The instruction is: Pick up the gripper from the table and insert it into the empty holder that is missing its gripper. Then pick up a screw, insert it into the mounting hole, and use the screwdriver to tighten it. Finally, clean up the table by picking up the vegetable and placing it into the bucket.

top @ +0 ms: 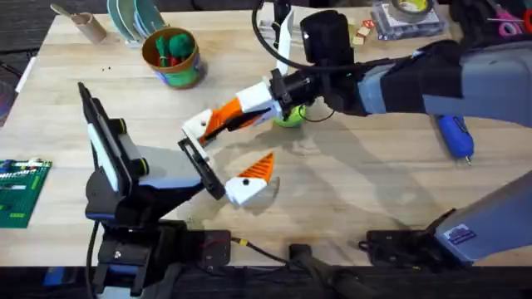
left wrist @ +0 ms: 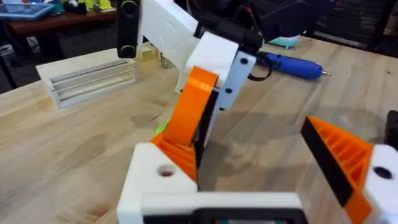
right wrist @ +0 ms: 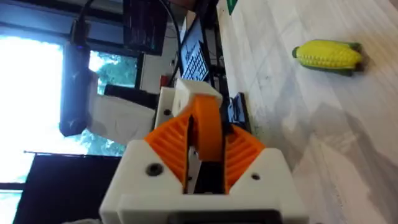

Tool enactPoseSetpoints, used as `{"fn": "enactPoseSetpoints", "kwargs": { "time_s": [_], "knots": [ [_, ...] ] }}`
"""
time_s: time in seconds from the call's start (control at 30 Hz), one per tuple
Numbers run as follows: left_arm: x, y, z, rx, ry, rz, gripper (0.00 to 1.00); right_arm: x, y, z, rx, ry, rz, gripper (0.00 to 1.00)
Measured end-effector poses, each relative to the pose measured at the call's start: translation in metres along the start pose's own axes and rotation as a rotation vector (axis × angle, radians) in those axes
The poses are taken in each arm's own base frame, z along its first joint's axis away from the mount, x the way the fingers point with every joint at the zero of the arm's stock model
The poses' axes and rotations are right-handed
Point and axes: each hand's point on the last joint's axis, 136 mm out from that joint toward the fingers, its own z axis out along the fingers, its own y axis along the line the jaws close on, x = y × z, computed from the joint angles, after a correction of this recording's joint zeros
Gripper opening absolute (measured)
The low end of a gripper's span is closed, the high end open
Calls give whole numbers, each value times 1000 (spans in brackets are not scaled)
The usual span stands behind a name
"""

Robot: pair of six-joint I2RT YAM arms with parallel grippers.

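The gripper (top: 223, 119), a small orange ribbed wedge, is pinched in my right gripper (top: 233, 115), which reaches across from the right. In the left wrist view the orange gripper (left wrist: 186, 118) stands tilted, its lower end touching the bare white holder (left wrist: 155, 186) of my left gripper (top: 224, 154). The mounting hole (left wrist: 165, 171) shows in that holder's face. My left gripper is open, with an orange tip (top: 258, 166) on its other finger. The blue screwdriver (top: 455, 137) lies at the right. The yellow vegetable (right wrist: 329, 55) lies on the table in the right wrist view. The bucket (top: 170, 54) stands at the back left.
A round green toy (top: 289, 116) sits just under my right arm. A green circuit board (top: 21, 191) lies at the left edge, plates (top: 133, 17) at the back, a tape roll and clear box (top: 407, 12) at the back right. A white slotted rack (left wrist: 87, 78) lies beyond the grippers.
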Motion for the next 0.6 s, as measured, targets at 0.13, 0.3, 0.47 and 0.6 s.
{"fn": "enactPoseSetpoints", "kwargs": {
  "time_s": [0.13, 0.3, 0.47, 0.6],
  "knots": [
    [1, -12, 0, 68, 2, 8, 993, 2, 1, 0, -13, 13, 2, 438],
    [2, -30, -1, 167, 7, 14, 992, 8, -3, 1, -29, 41, 27, 799],
    [3, -33, -1, 183, 7, 12, 993, 8, -3, 0, -32, 41, 27, 960],
    [3, -33, -1, 185, 8, 12, 993, 4, -5, -5, -28, 28, 29, 964]
  ]
}}
